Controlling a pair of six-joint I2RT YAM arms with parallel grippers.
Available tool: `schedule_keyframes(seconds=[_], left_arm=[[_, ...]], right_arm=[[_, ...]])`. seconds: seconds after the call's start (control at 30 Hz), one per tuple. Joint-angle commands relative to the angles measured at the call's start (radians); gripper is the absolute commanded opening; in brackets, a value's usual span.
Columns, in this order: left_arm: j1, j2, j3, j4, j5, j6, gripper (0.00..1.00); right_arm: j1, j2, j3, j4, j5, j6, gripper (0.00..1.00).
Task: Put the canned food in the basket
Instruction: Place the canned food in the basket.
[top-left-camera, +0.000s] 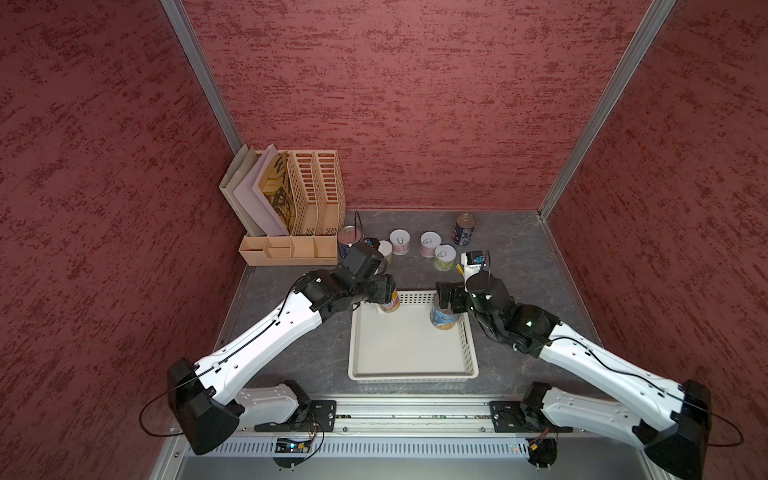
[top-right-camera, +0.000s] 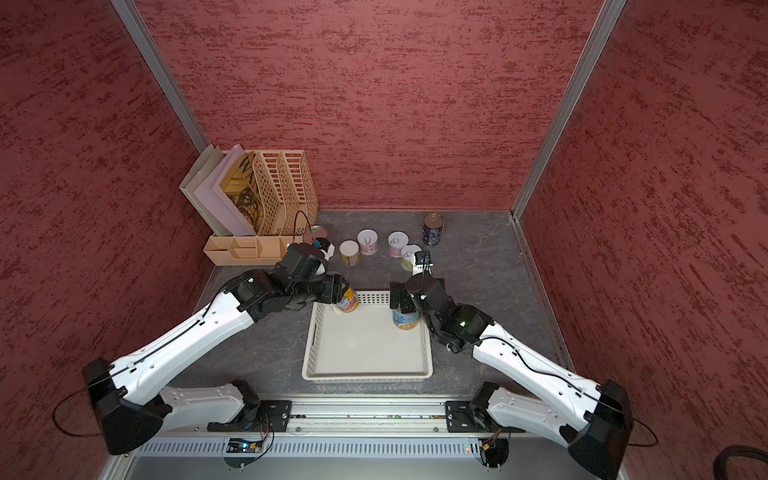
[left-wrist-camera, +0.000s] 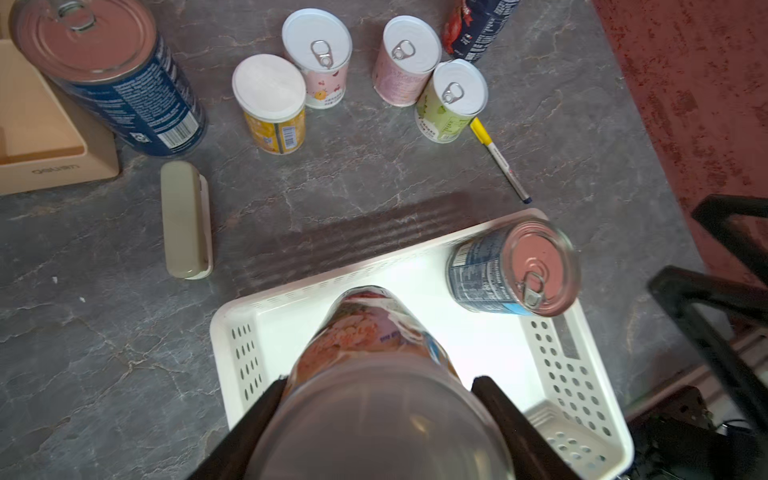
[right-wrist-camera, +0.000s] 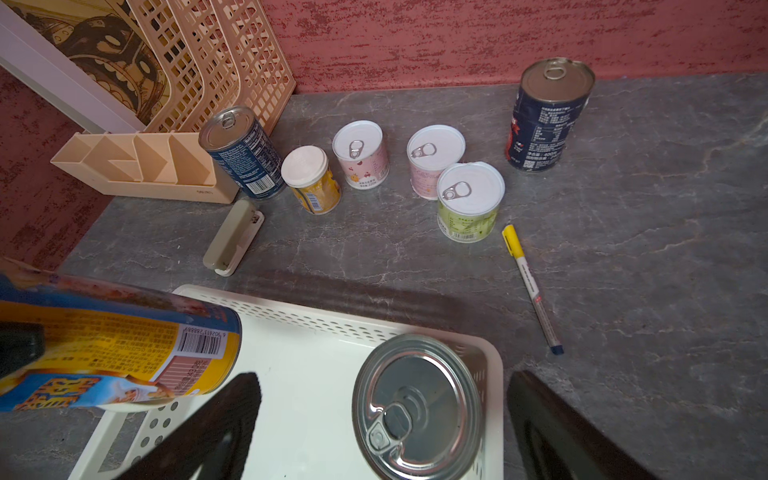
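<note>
- My left gripper (left-wrist-camera: 378, 384) is pinching an orange-and-blue can (top-right-camera: 348, 302), with a jaw pressed onto each side of it.
- In both top views that can hangs tilted over the 11 o'clock corner of the basket (top-left-camera: 411, 376). I cannot tell whether its lower end touches the basket floor.
- My right gripper (right-wrist-camera: 382, 378) has its jaws spread wide, one on either side of a blue-labelled can (top-left-camera: 444, 319). A gap shows on both sides, so I hold nothing there.
- The blue-labelled can stands upright inside the basket at its 1 o'clock corner, bare metal top up.
- Six more cans stand on the grey table (top-left-camera: 511, 291) beyond the basket, toward 12 o'clock.
  - A dark blue can (right-wrist-camera: 241, 153) stands beside the peach organiser (right-wrist-camera: 137, 166) at 11 o'clock.
  - Then come a yellow can (right-wrist-camera: 311, 178), a cherry-print can (right-wrist-camera: 360, 153), a pink can (right-wrist-camera: 434, 162) and a green can (right-wrist-camera: 469, 199).
  - A navy can (right-wrist-camera: 548, 116) stands at 1 o'clock.
- A pen (right-wrist-camera: 532, 286) lies just beside the green can.
- A beige stapler (right-wrist-camera: 232, 237) lies near the dark blue can.
</note>
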Motion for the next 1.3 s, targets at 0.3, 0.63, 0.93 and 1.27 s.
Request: schedule_keyframes(seconds=[0.3, 0.63, 0.93, 1.27], left_arm=[[0.049, 0.022, -0.095, 0.271, -0.020, -0.004, 0.10], [0.074, 0.048, -0.137, 0.263, -0.068, -0.034, 0.10], [0.074, 0.106, -0.147, 0.239, -0.154, -0.056, 0.08], [0.078, 0.152, -0.158, 0.252, -0.193, -0.073, 0.18]], right_arm=[[-0.007, 0.005, -0.007, 0.032, 0.028, -0.017, 0.98], [-0.007, 0.008, -0.008, 0.032, 0.025, -0.013, 0.98], [-0.007, 0.024, -0.006, 0.037, 0.008, -0.011, 0.98], [-0.007, 0.028, -0.006, 0.038, 0.011, -0.011, 0.98]])
